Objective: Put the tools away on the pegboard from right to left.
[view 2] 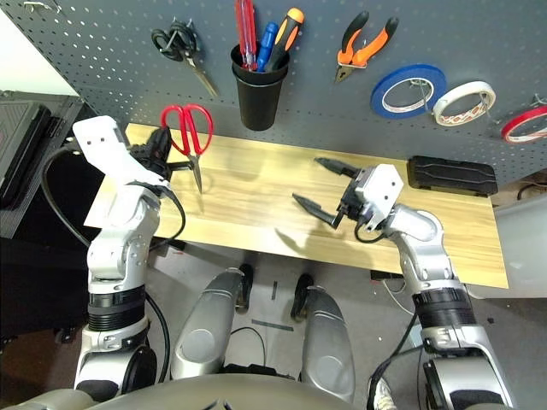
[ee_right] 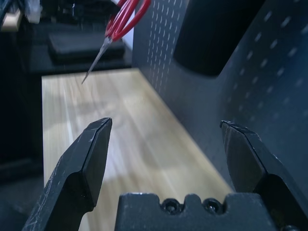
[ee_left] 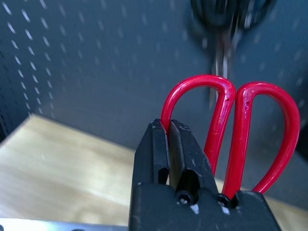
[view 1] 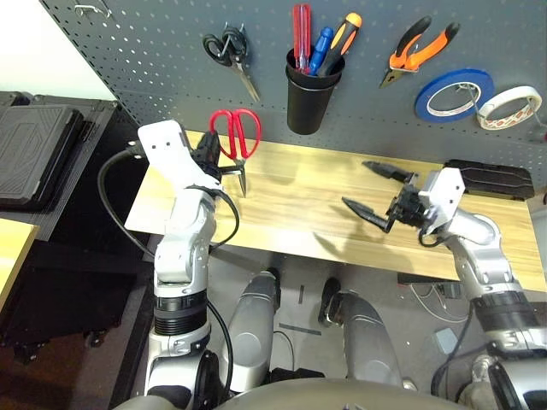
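On the left, our left gripper (view 1: 224, 162) has its jaws pressed tight on 1 red loop of the red-handled scissors (view 1: 237, 141). The scissors hang from the jaws with the blades pointing down, and the tips are well above the counter (view 1: 291, 209). The red loops stick up past the jaw tips.

We think this is the last step. The other 3 tools look put away on the pegboard (view 1: 154, 68) already, so only these scissors are left to hang.

Past the jaw tips and higher up on the board hang the black-handled scissors (view 1: 229, 49) on a hook. For the next move, we need to lift the red loops up to a free hook on the left part of the board and slip 1 loop over it. There is a metal hook (view 1: 89, 10) high up and far to the left, well apart from the jaws. We must go slowly so the blades do not swing and bump the black ones.

Next comes the black cup holder (view 1: 306, 98). In it stand the slim red-handled screwdriver (view 1: 301, 34), a blue-handled tool (view 1: 321, 49) and an orange and black tool (view 1: 344, 36).

Then come the orange-and-black-handled pliers (view 1: 419, 51), a blue tape roll (view 1: 453, 94), a white tape roll (view 1: 509, 107) and the thin red tape ring (view 2: 526, 123).

On the right, our right gripper (view 1: 382, 192) has its jaws spread wide. Nothing is between them. They hang over the counter.
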